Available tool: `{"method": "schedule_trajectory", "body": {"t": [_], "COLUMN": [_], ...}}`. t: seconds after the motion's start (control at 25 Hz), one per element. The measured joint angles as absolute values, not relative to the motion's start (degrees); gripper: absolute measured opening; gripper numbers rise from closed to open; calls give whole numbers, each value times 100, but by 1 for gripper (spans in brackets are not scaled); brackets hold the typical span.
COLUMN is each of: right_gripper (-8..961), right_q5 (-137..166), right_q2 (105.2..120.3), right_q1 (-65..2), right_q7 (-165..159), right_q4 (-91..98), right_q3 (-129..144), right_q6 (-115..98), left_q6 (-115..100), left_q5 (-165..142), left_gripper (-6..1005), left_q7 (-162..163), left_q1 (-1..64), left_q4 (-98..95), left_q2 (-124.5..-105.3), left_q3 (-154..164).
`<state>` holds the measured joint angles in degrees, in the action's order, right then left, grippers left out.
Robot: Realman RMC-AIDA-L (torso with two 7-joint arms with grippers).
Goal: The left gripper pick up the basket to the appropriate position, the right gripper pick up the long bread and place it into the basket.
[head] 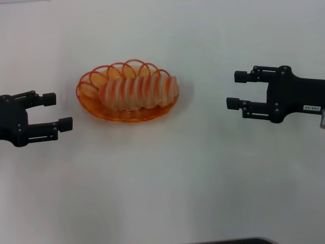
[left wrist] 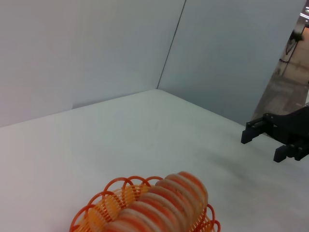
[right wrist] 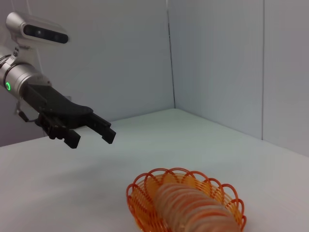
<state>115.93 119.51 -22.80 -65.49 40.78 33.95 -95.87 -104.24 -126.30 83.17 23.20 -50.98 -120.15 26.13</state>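
Head view: long bread (head: 139, 91) lies inside basket (head: 93, 107), between both sets of fingers, touching neither. Left gripper (head: 60, 110) spread open, empty. Right gripper (head: 237, 90) spread open, empty.
Left wrist view: right gripper (left wrist: 264, 142) beyond basket (left wrist: 96, 207), apart.
Right wrist view: left gripper (right wrist: 92, 134) open, clear of bread (right wrist: 195, 208).

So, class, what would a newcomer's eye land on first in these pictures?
First, the orange basket in the middle of the white table, with the long bread lying inside it. Then the two black claws on either side, both open and empty: the left claw and the right claw, each apart from the basket.
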Motion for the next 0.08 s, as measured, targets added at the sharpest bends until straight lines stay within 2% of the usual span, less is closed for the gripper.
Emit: {"method": "schedule_trajectory", "body": {"t": [0.08], "right_gripper": [686], "right_q5": [11593], "right_q2": [11952], "right_q1": [-2290], "right_q7": [-6550], "right_q4": [4078], "right_q3": [3402], "right_q6": [-9583], "left_q6": [-10427], "left_q5": [-12630], "left_gripper": [843], "left_q7": [8317], "left_q1": [2320], "left_q4": [-5098], "left_q2": [-12015], "left_q3": [2610]}}
